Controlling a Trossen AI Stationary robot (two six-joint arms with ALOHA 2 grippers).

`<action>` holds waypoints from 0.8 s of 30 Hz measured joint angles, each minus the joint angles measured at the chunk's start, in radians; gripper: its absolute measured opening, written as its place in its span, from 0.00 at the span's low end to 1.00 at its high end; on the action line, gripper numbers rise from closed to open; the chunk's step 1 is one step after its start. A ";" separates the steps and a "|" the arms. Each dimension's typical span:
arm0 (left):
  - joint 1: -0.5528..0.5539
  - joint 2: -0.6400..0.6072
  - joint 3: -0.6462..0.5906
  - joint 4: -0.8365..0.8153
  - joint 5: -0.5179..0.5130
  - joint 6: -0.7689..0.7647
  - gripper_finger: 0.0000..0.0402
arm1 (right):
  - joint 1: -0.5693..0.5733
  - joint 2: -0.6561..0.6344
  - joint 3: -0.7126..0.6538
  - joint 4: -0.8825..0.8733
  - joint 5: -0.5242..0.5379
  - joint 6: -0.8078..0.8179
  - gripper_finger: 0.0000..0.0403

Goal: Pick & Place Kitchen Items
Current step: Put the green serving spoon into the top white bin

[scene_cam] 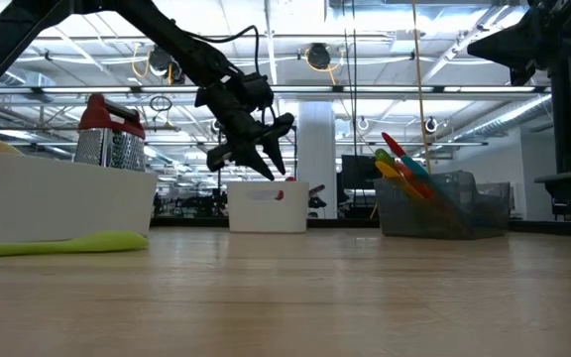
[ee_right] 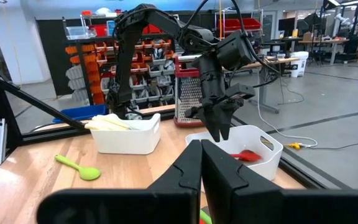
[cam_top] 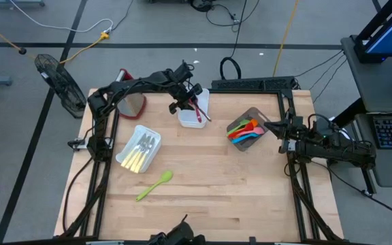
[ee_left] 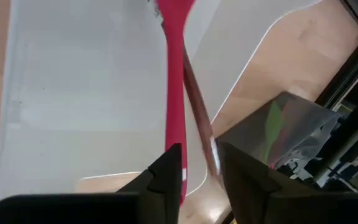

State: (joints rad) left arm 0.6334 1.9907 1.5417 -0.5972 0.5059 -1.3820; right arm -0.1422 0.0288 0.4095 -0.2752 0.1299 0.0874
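A red spatula (ee_left: 174,93) lies lengthwise in the white bin (cam_top: 193,110) at the table's far middle, beside a slim steel utensil (ee_left: 199,121). My left gripper (ee_left: 201,155) hangs open just above this bin, slanting down, with the spatula's handle end beside one finger. A second white bin (cam_top: 139,150) holds pale-yellow-handled cutlery. A green spoon (cam_top: 155,185) lies flat on the table nearer the front. Colourful utensils stick up out of a grey bin (cam_top: 248,129). My right gripper (ee_right: 201,146) is shut with nothing in it, at the table's right edge. My left gripper has the red spatula's handle end (ee_left: 178,177) close beside one open finger (ee_left: 165,171). Whether that finger touches the handle, I cannot tell. The spatula rests in the white bin, not lifted.
A steel box grater with a red top (cam_top: 132,97) stands at the far left behind the cutlery bin. The near half of the wooden table (cam_top: 237,204) holds only the green spoon. Black frame rails run along the table's left and right edges.
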 joint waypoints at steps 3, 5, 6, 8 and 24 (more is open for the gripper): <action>0.000 0.000 0.000 0.004 0.025 0.020 0.33 | 0.000 0.000 0.000 0.000 0.000 0.005 0.01; 0.002 -0.009 0.000 0.006 0.070 0.052 0.35 | 0.000 0.000 0.000 0.000 0.000 0.005 0.01; 0.002 -0.019 0.000 0.006 0.077 0.070 0.36 | 0.000 0.000 0.000 0.000 0.000 0.005 0.01; -0.006 -0.055 0.000 0.004 0.055 0.117 0.38 | 0.000 0.000 0.000 0.000 0.000 0.005 0.01; -0.369 -0.439 0.000 -0.230 -0.274 0.782 0.38 | 0.000 0.000 0.000 -0.008 0.000 0.005 0.01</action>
State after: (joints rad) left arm 0.2646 1.5518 1.5421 -0.8275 0.2320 -0.6000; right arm -0.1422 0.0288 0.4095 -0.2831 0.1303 0.0926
